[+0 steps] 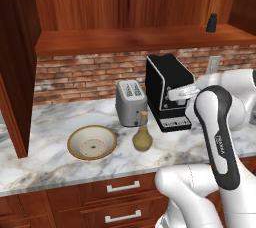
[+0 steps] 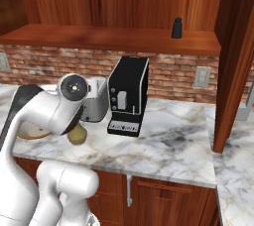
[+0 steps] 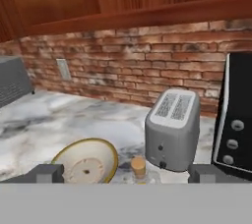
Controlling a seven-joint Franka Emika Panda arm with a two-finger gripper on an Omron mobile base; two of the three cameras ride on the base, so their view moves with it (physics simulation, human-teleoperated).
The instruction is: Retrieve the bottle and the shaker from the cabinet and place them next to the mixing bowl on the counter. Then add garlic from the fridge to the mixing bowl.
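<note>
Bottle [image 1: 142, 137] stands upright on the counter [image 1: 55, 162], just beside the mixing bowl [image 1: 92, 142] on the toaster side, in front of the toaster [image 1: 131, 103]; cork top visible in the hand view between the finger tips. Gripper [image 3: 125, 173] wide open, empty, jaws set well apart either side of the bottle's cork, not touching it. Judgement: bottle placement looks done; step in hand is clearing off and going for the shaker [image 1: 212, 22]. Shaker sits on the cabinet [image 1: 140, 39] shelf, well above and to the far side of the coffee machine [image 1: 167, 91] from the mixing bowl. To do it well: lift straight up off the cork before swinging, so the fingers do not tip the bottle into the bowl; route over the coffee machine, not through it; approach the shaker level with the shelf, jaws kept wide, and close low on its body since it is small and could topple.
</note>
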